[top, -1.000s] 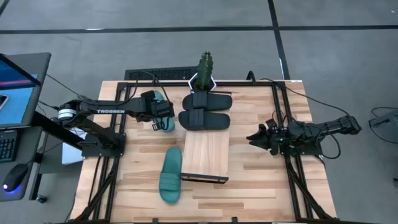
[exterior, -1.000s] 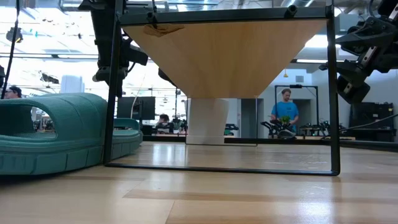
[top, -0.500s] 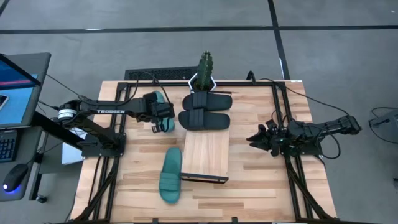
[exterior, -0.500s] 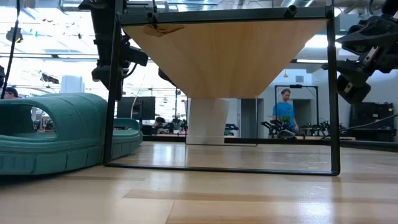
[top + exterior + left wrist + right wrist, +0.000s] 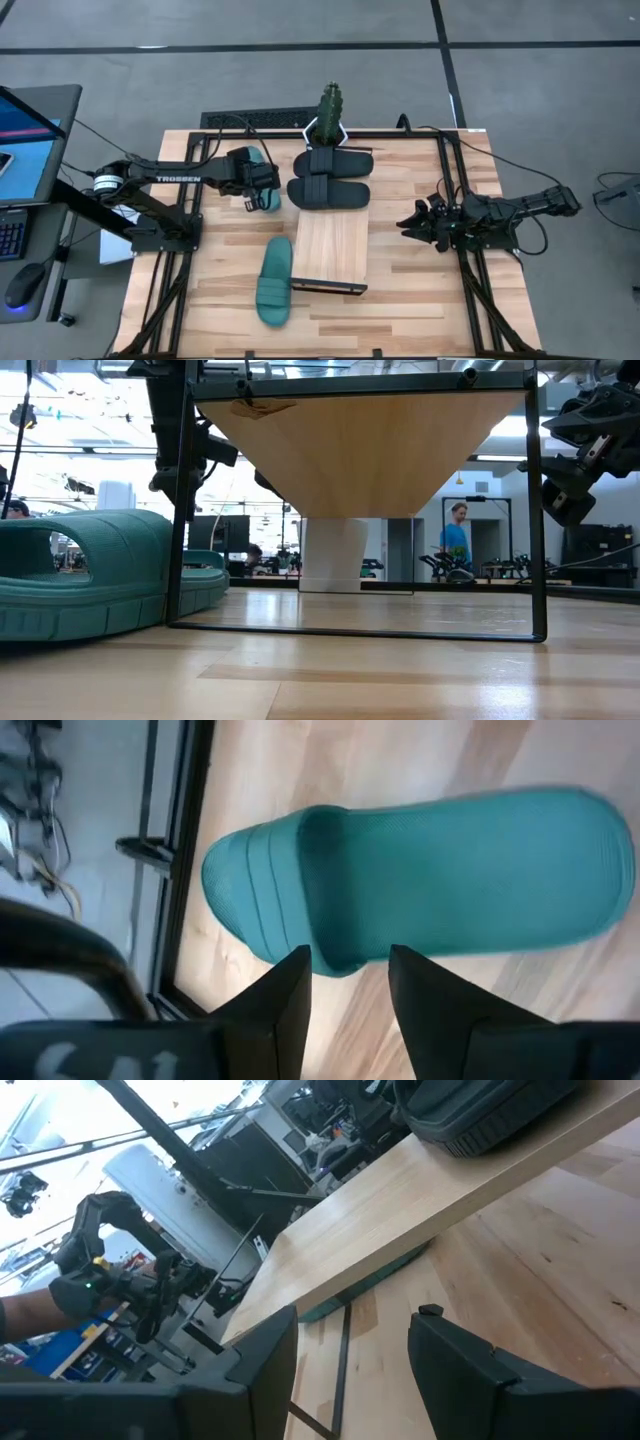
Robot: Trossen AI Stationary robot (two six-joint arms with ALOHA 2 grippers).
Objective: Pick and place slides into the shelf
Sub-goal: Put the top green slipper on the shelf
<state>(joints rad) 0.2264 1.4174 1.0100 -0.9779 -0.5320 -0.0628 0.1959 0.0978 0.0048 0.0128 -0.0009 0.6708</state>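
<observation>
Slides sit in three spots: two black slides [image 5: 330, 178] lie side by side on the far end of the shelf [image 5: 333, 250], one teal slide [image 5: 273, 282] lies on the tabletop [image 5: 410, 290] just left of the shelf, and another teal slide [image 5: 420, 870] lies near the table's far left under the left gripper [image 5: 262, 187]. That gripper hangs over its strap end with fingers [image 5: 285, 1000] apart, clamped on nothing, while the right gripper [image 5: 408, 222] waits off the shelf's right side, its fingers [image 5: 265, 1350] spread too
</observation>
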